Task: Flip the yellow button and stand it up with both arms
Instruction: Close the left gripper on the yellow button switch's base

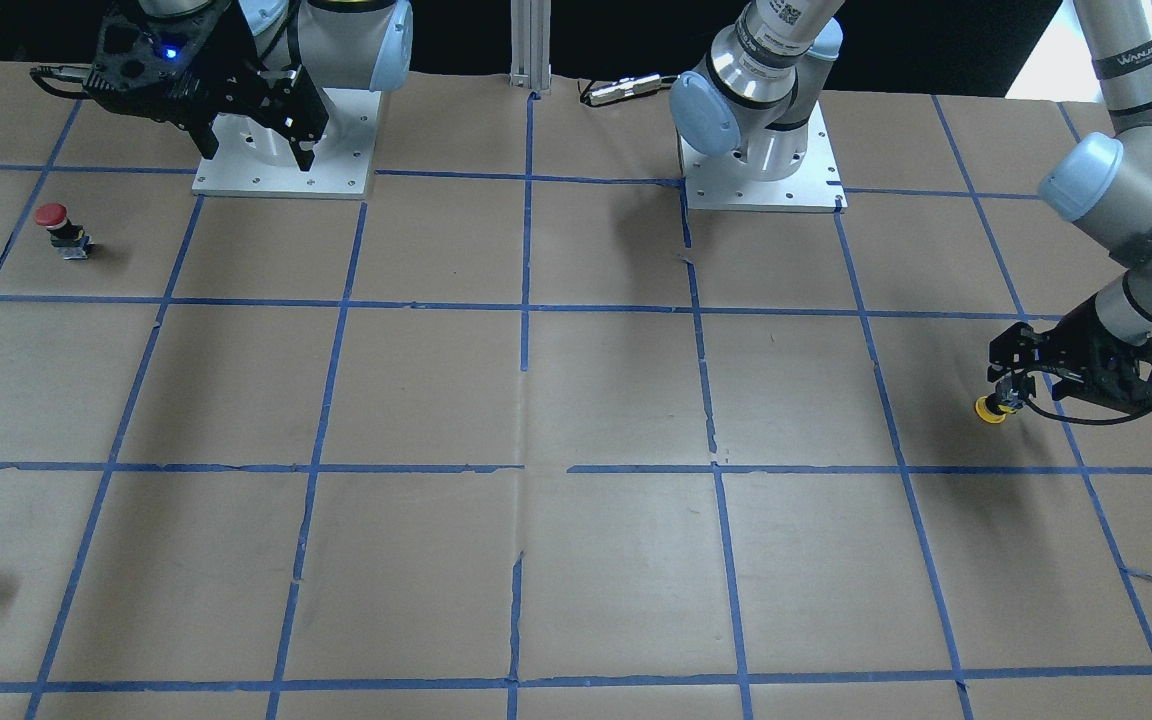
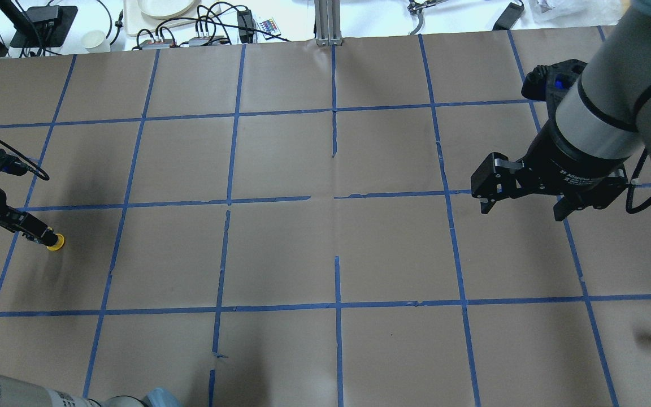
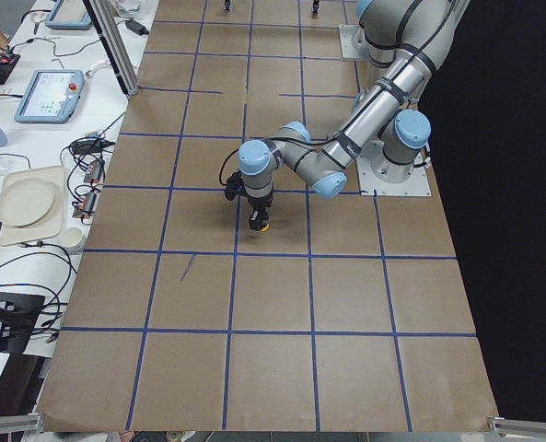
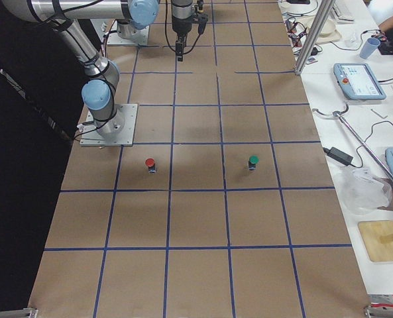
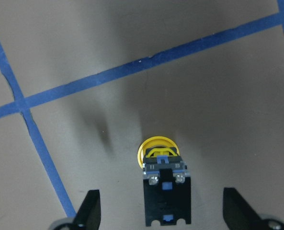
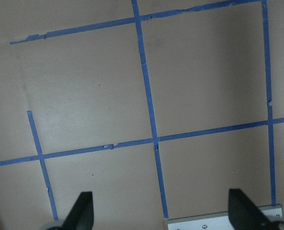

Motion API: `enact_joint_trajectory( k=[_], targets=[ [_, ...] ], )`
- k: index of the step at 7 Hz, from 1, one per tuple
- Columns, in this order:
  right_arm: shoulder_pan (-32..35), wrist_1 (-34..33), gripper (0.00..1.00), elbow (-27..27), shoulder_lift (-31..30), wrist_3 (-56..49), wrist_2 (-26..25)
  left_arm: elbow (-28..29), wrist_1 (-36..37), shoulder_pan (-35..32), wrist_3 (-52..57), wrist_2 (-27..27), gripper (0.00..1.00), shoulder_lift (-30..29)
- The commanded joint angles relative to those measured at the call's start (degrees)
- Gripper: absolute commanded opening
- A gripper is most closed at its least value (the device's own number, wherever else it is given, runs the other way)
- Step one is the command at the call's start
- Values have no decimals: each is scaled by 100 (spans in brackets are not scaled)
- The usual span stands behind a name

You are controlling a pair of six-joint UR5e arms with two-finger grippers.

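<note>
Over at the robot's far left, the yellow button [image 5: 164, 184] sits on the brown counter [image 1: 616, 400] just inside a blue tape line, its cap pointing away from the wrist camera and its black body toward it. It seems to rest cap-down, though the angle leaves that unsure. The left hand [image 2: 34, 232] hangs over it released, one finger on either side of the body and neither touching it. The right hand [image 2: 522, 209] is spread wide and grasps nothing, raised above the counter well apart from the button.
</note>
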Motion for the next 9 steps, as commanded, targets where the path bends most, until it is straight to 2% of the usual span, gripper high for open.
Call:
enact_joint_trajectory(
  k=[1,2,4,6,7,8,9],
  targets=[
    [-4,-16,100,6,-13,-27,2,-12,-18,0,85,10,67,4],
    [-4,-42,100,14,-13,-27,37,-3,-44,0,86,10,50,4],
    [-4,-7,100,14,-22,-27,3,14,-45,-9,51,1,4,22],
    [-4,-42,100,14,4,-27,29,23,-79,-78,7,-42,2,161],
    [-12,-51,100,14,4,-27,81,23,-480,-131,-37,-182,2,397],
    [-13,-25,100,14,-13,-18,3,23,-1119,-280,-229,-514,2,730],
    [-13,-7,100,14,-22,-9,2,23,-2074,-342,-422,-1152,2,986]
  ],
)
